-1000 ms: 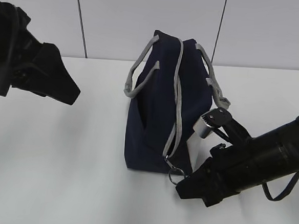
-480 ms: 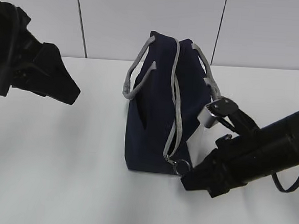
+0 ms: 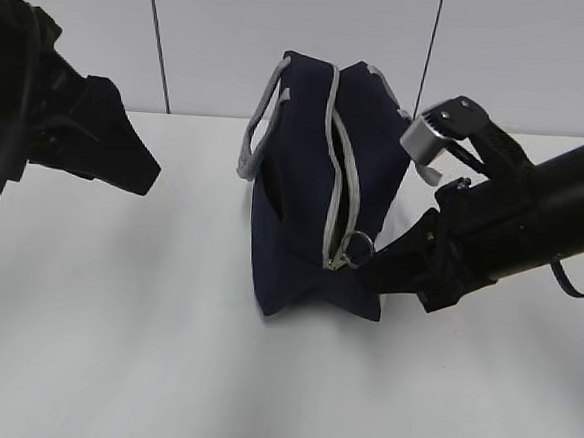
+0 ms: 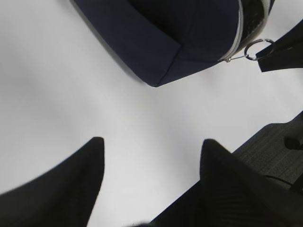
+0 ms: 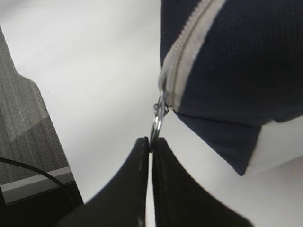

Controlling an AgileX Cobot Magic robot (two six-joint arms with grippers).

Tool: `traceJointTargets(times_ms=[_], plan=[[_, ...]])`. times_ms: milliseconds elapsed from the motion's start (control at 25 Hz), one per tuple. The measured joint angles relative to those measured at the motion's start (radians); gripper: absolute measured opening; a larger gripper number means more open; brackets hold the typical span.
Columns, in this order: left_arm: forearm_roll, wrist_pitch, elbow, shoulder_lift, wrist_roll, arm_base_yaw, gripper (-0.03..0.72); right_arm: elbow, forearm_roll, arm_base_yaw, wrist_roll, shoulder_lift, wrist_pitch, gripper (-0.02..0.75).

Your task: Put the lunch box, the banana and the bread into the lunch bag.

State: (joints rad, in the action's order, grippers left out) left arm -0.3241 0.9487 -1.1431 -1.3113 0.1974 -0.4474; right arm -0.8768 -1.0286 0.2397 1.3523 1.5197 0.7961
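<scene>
Right wrist view: zipper ring pinched, bag part-open.
Right tool [image 5: 150,142] clamped on the pull ring [image 5: 157,124], lunch bag [image 3: 320,181] directly ahead on the surface [image 3: 143,349], likely to draw its zipper [image 3: 337,172]; left tool [image 4: 149,156] spread wide, empty, bag beyond its tips.

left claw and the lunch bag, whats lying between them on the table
Nothing: in the left wrist view, bare white table runs from the open left claw to the lunch bag. The exterior view shows that stretch bare as well.
</scene>
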Motion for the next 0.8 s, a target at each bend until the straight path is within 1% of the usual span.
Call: traceJointTargets(times_ms=[400,680,800], plan=[[0.001,-0.011,0.000,0.000,0.050,0.000,0.445,-0.094,0.042,0.000,-0.014,-0.002,0.072,0.000],[0.002,-0.015,0.000,0.000,0.054,0.000,0.445,-0.134,0.049,0.000,-0.020,-0.002,0.113,0.000],[0.002,-0.016,0.000,0.000,0.054,0.000,0.445,-0.139,0.096,0.000,-0.054,-0.002,0.116,0.000]])
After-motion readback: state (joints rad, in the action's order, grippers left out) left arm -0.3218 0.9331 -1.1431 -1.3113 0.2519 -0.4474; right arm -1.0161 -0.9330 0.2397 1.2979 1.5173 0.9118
